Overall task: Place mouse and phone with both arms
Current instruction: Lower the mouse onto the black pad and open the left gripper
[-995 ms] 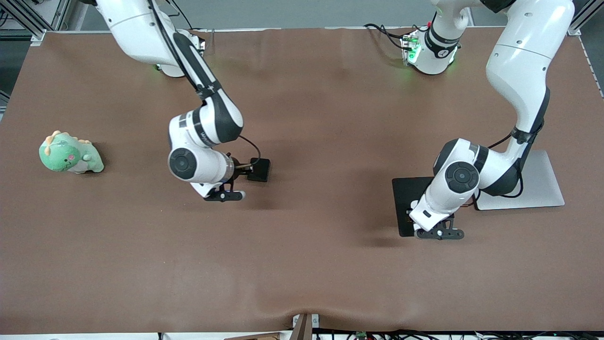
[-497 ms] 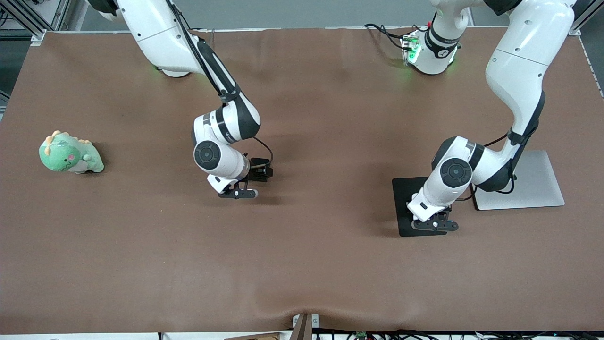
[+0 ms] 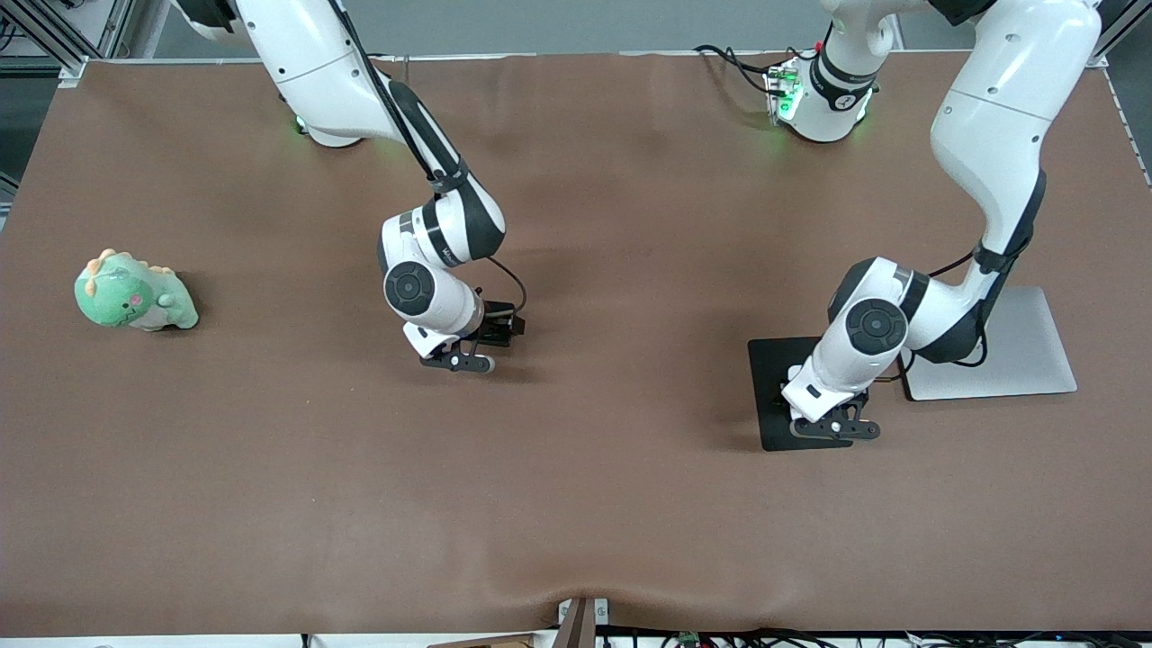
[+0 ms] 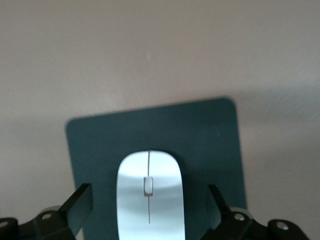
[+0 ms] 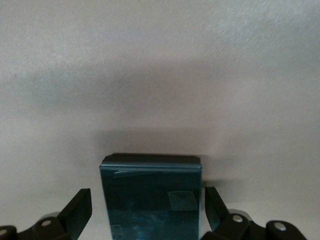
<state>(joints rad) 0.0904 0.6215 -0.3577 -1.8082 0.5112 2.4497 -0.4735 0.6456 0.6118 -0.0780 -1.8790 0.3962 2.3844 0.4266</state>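
Clock reference: 12 o'clock points to my arm bases, 6 o'clock to the front camera.

1. Left claw point(image 3: 832, 423): it is positioned over the mouse pad point(image 3: 770, 378), which lies at about 4 o'clock from the bench point(image 3: 576, 504) centre. The claw is spread. In the left wrist view one finger point(image 4: 77, 205) stands on each side of the mouse point(image 4: 150, 195), with a gap on each side. The mouse rests on the pad.

2. Grey plate point(image 3: 1035, 351): it lies flat at 3 o'clock of the pad, just beside it.

3. Right claw point(image 3: 468, 346): it is positioned over the phone point(image 5: 150, 195), which lies on the bare bench at 9 o'clock, near the centre. The claw is spread. Its fingers point(image 5: 80, 207) flank the phone without pinching it.

4. Green plush dinosaur point(image 3: 133, 292): it sits near the 9 o'clock end, well apart from the phone.
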